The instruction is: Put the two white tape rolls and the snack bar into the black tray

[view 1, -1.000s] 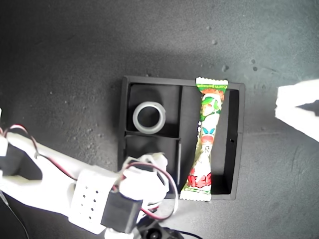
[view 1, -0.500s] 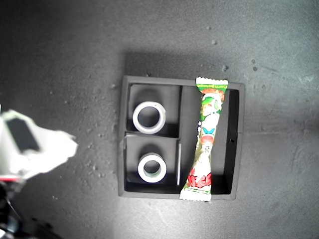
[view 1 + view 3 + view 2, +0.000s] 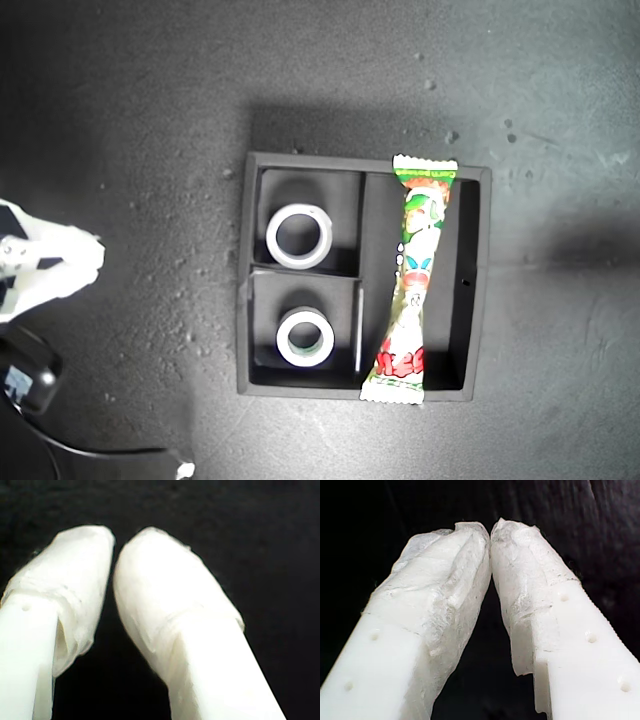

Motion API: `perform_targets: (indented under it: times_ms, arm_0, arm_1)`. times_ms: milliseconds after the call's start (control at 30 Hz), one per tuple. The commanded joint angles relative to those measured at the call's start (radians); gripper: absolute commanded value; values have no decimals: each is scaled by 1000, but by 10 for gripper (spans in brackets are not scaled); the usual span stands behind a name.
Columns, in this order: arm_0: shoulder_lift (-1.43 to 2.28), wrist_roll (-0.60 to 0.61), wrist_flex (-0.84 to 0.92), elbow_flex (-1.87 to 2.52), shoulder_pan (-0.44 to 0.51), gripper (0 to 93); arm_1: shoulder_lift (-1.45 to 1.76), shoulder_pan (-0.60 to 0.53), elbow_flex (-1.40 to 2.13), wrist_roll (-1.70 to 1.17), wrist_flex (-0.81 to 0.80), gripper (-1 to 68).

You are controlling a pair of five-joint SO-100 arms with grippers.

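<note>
The black tray (image 3: 245, 290) lies in the middle of the exterior view. One white tape roll (image 3: 299, 236) lies flat in its upper small compartment and another (image 3: 305, 337) in the lower small one. The snack bar (image 3: 413, 285) lies lengthwise in the long compartment, its crimped ends resting over the tray walls. A white arm (image 3: 45, 270) shows at the exterior view's left edge, well apart from the tray; which arm it is cannot be told. My first gripper (image 3: 490, 530) is shut with nothing in it. My second gripper (image 3: 113, 545) is also shut and empty, over dark surface.
The tray rests on a dark grey speckled tabletop (image 3: 150, 120). A black object with a cable (image 3: 25, 380) lies at the exterior view's lower left corner, below the arm.
The arm that covered the tray's lower small compartment drew back to the exterior view's left edge, leaving a tape roll there. The white arm part at the right edge went out of view.
</note>
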Motion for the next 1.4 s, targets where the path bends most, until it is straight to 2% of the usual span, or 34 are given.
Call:
perform_targets:
  times_ms: [0, 200, 367, 600, 800, 900, 967, 1067, 1367]
  arm_0:
    - [141, -21, -20, 110, 8, 1]
    - [299, -78, 21, 290, 38, 1]
    - [299, -104, 23, 380, 46, 0]
    - [298, -110, -60, 520, 61, 2]
    - [298, -163, 0, 520, 58, 24]
    - [298, -166, 67, 520, 48, 22]
    - [298, -242, 121, 520, 61, 22]
    - [298, -110, 120, 520, 43, 22]
    - [298, -114, 118, 520, 46, 22]
  arm_1:
    - [44, -17, 141, -21, -34, -7]
    - [44, -14, 342, -51, -75, -6]
    - [46, 12, 545, -83, -207, -6]
    - [48, -12, 545, -60, -120, -1]
    - [37, -40, 545, 67, -37, -1]
    - [34, -21, 545, -49, -28, 0]
    - [34, -15, 545, -178, -28, 0]
    - [41, -17, 545, -285, -28, 0]
    - [46, -25, 545, -285, -29, 0]
